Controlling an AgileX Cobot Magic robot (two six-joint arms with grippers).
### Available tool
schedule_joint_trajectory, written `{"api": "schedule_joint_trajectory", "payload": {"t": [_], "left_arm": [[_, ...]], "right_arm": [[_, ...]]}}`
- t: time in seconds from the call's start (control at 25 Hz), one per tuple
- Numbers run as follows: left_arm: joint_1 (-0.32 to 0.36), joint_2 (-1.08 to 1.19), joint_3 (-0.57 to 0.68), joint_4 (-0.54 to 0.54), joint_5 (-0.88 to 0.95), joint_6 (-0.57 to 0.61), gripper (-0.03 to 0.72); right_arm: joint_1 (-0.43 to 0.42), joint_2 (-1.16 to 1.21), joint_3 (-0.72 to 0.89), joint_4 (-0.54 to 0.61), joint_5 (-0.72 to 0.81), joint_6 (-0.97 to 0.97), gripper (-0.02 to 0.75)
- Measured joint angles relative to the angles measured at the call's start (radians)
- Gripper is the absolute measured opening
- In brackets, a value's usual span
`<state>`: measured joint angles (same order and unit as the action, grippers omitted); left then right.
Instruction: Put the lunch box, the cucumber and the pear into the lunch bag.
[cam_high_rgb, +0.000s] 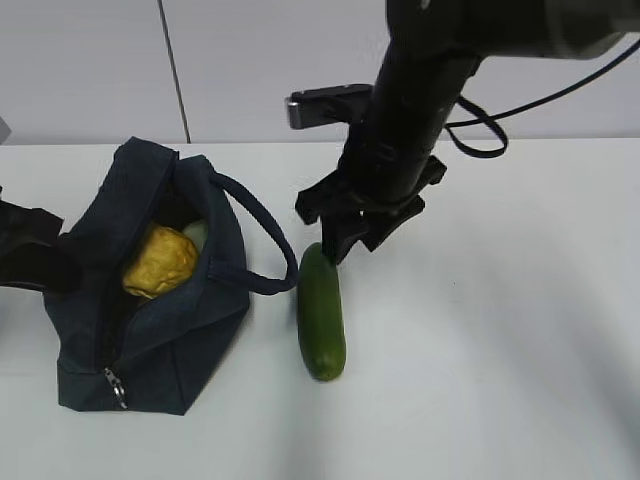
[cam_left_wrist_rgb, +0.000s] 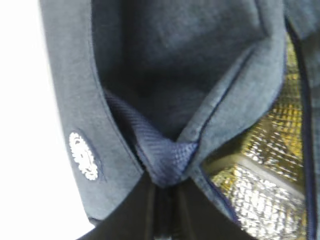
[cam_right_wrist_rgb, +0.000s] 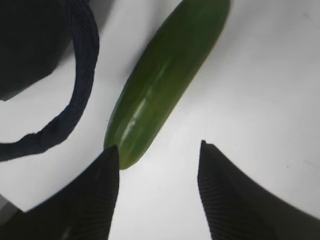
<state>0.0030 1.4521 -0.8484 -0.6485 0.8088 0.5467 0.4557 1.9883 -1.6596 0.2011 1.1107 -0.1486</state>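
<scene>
Pear (cam_high_rgb: 160, 262): already lodged in the open lunch bag (cam_high_rgb: 150, 340); a pale edge beside it is judged to be the lunch box (cam_high_rgb: 196, 234).
Cucumber (cam_high_rgb: 321, 312): left on the white table (cam_high_rgb: 500, 350), at 3 o'clock from the bag, just beside the handle loop (cam_high_rgb: 262, 240).
Right gripper (cam_right_wrist_rgb: 159, 165): jaws spread wide, poised over the cucumber's near end; nothing held.
Left gripper (cam_left_wrist_rgb: 165, 210): fabric of the bag end is pinched.
Room: plain pale wall panels (cam_high_rgb: 90, 60).

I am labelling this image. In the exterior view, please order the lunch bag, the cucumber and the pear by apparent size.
1. lunch bag
2. cucumber
3. pear, though the bag hides part of it.
</scene>
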Motion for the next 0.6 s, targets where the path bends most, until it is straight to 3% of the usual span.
{"api": "schedule_joint_trajectory", "payload": {"t": [0.28,0.44,0.6], "left_arm": [[0.000,0.000,-0.002,0.064,-0.024,-0.047,0.001],[0.000,0.000,-0.002,0.077,-0.027,-0.059,0.001],[0.000,0.000,-0.002,0.080,-0.029,-0.061,0.001]], "right_arm": [[0.045,0.091,0.000,-0.046,-0.092,0.102,0.425],[0.045,0.136,0.000,-0.022,-0.114,0.112,0.545],[0.045,0.152,0.000,-0.009,-0.148,0.133,0.580]]}}
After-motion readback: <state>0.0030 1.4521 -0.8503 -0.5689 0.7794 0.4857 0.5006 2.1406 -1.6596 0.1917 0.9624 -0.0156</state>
